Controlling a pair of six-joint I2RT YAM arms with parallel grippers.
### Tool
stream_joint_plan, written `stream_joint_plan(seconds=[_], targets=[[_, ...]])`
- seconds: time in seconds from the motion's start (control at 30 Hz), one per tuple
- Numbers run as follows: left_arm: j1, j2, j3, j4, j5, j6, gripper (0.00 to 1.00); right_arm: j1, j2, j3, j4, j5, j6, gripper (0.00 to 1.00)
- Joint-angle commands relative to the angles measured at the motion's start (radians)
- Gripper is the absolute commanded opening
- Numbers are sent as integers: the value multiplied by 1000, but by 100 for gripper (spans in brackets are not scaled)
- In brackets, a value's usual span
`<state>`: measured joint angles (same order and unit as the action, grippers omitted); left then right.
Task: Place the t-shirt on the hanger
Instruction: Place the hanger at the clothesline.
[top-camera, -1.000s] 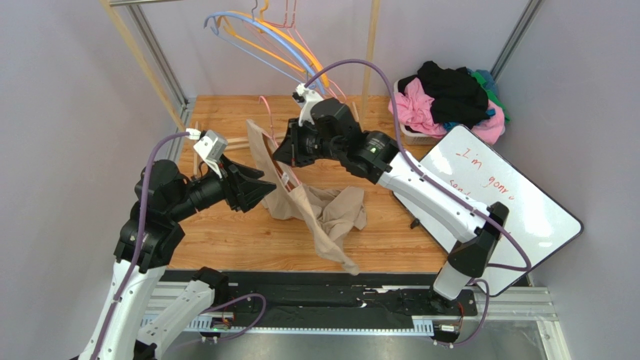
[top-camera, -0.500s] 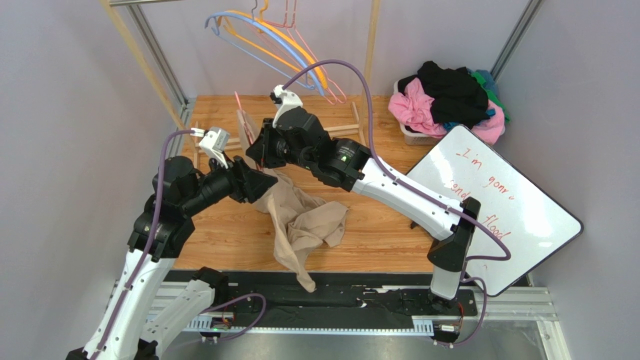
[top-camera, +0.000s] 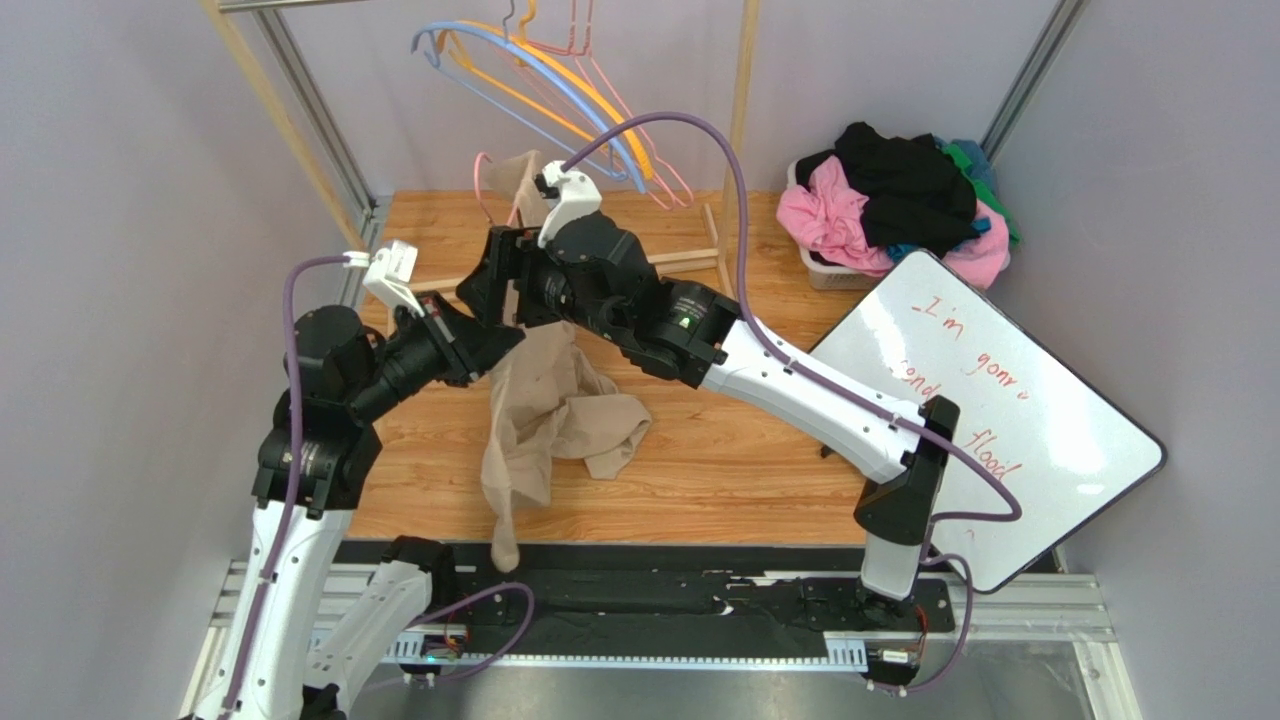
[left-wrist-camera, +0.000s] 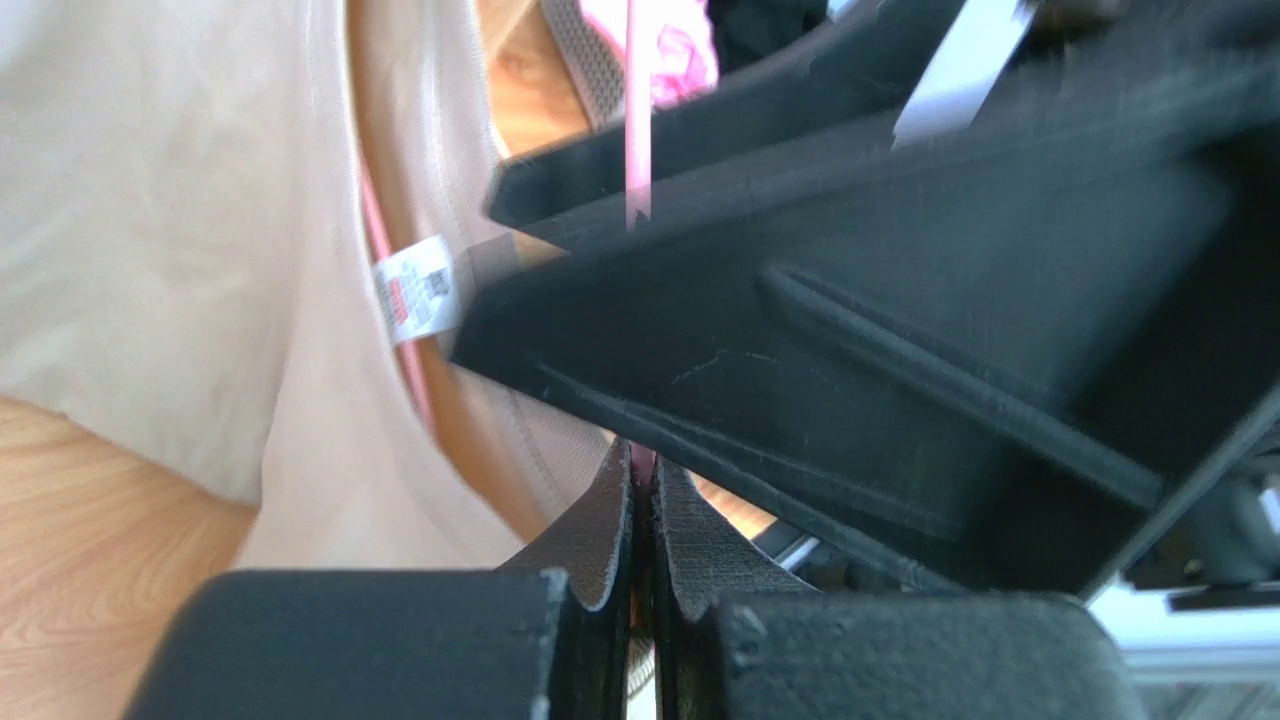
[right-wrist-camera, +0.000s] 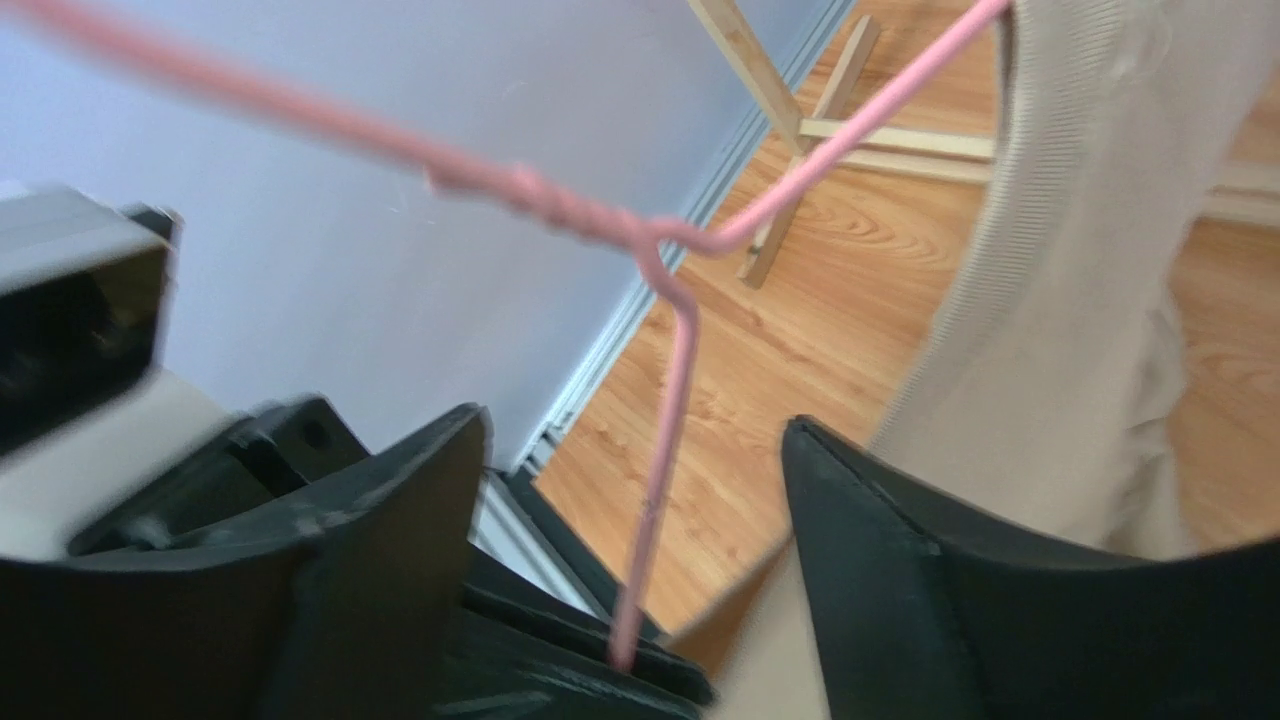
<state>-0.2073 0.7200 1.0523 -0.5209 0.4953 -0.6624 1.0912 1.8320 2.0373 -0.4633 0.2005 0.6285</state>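
The tan t-shirt (top-camera: 544, 408) hangs on the pink wire hanger (top-camera: 483, 168), draping down past the table's front edge. My left gripper (top-camera: 484, 333) is shut on the hanger's wire; in the left wrist view a sliver of pink shows between the closed pads of the gripper (left-wrist-camera: 643, 468), beside the t-shirt (left-wrist-camera: 181, 255) and its white label (left-wrist-camera: 415, 293). My right gripper (top-camera: 490, 279) is just above it. In the right wrist view that gripper (right-wrist-camera: 637, 428) stands open around the hanger (right-wrist-camera: 661, 405) without touching it, with the t-shirt (right-wrist-camera: 1082, 285) to the right.
Blue and orange hangers (top-camera: 519, 68) hang on a wooden rack (top-camera: 736, 120) at the back. A basket of pink and black clothes (top-camera: 902, 203) sits back right. A whiteboard (top-camera: 999, 398) lies on the right. The rack's wooden feet (top-camera: 451, 282) lie near both grippers.
My left gripper has shut on the hanger's wire and my right gripper has opened and let go. Hanger and t-shirt moved left; the shirt now hangs slightly higher.
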Motion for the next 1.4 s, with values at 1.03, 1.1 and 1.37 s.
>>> stream_joint_plan(seconds=[1.03,1.1,1.37], targets=[[506,490,795,-16,-150,265,0,-152,-482,-356,63,7,-213,100],[529,481,753,46,-114,264,0,-157,-490,-367,61,5,-213,100],[582,447,572,281,-80,285,0,-168,-497,-394,61,-19,-205,100]])
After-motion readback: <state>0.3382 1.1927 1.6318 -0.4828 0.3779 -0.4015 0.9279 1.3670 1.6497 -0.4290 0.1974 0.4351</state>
